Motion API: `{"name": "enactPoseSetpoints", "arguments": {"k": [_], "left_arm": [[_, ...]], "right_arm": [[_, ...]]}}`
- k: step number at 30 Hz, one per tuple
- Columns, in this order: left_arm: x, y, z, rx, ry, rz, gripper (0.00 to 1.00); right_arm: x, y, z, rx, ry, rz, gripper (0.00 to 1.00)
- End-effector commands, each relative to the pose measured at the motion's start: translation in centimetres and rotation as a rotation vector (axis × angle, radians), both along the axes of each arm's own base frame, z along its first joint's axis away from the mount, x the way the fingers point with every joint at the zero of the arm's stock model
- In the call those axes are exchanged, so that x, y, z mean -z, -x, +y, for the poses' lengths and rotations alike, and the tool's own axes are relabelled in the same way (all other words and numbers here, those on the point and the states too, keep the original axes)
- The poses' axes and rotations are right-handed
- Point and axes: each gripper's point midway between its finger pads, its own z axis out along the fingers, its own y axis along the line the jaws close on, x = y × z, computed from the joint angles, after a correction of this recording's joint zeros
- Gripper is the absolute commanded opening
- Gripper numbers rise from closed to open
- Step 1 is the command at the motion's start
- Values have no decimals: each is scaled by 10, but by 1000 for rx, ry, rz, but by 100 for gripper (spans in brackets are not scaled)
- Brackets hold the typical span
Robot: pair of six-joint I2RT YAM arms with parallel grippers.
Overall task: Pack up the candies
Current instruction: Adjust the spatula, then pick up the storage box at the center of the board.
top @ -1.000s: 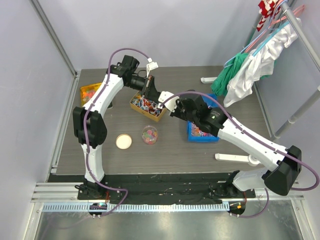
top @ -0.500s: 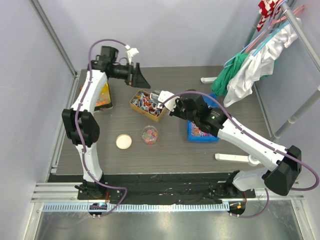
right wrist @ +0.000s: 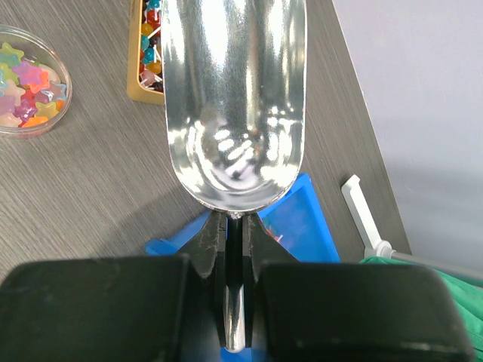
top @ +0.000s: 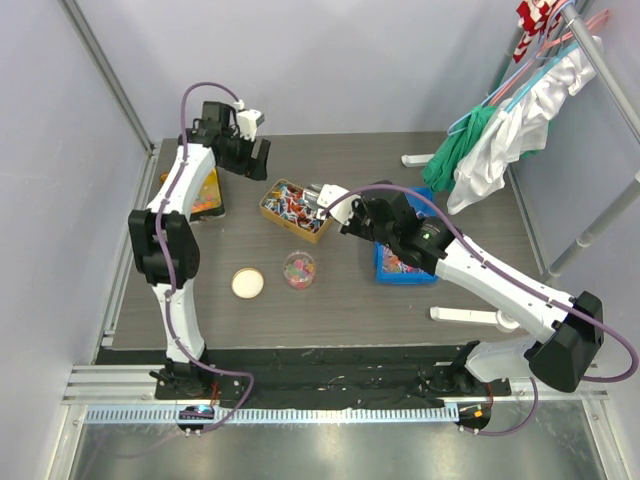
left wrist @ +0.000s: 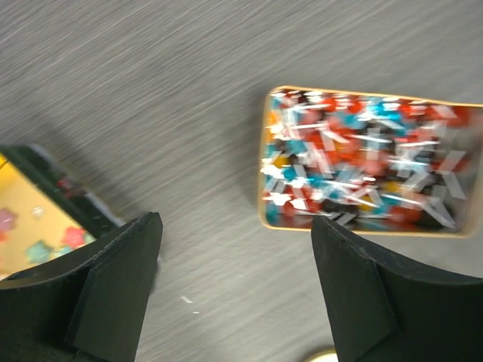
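Candies (left wrist: 362,158), small red, blue and white wrapped pieces, fill the tan rectangular box (left wrist: 339,228): light, loose, slippery, probably better scooped than pinched. Right gripper (right wrist: 235,234) clamps the shiny metal scoop (right wrist: 235,98) by its handle beside the box; left gripper (left wrist: 234,294) hangs wide open, empty.

Your left wrist view blurs the red, blue and white wrapped candies (left wrist: 362,158); the right gripper hides most of your blue plastic tray (right wrist: 309,219).

A polished metal scoop (right wrist: 234,98) is gleaming mirror-smooth between my matt black plastic right jaws. The tabletop (right wrist: 90,188) is showing matt grey wood grain. The wrapped candies (left wrist: 362,158) are glinting glossy; the blue bin (right wrist: 302,219) is shining like smooth plastic.
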Motion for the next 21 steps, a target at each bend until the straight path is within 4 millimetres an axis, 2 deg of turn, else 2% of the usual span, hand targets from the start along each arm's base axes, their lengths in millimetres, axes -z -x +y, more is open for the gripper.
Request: {"name": "enactPoseSetpoints", "arguments": {"k": [1, 5, 12, 16, 21], "left_arm": [[17, -25, 30, -63, -210, -73, 81], [41, -25, 30, -32, -260, -43, 77], [78, -15, 16, 31, -286, 30, 76], [84, -10, 2, 65, -252, 51, 76], [87, -8, -5, 76, -232, 62, 75]], "right_arm": [[-24, -4, 3, 1, -64, -57, 1], [-23, -5, 3, 5, -59, -55, 1], [-20, -7, 4, 7, -51, -52, 1], [-17, -8, 5, 8, -47, -46, 1], [-17, -8, 5, 8, -43, -47, 1]]}}
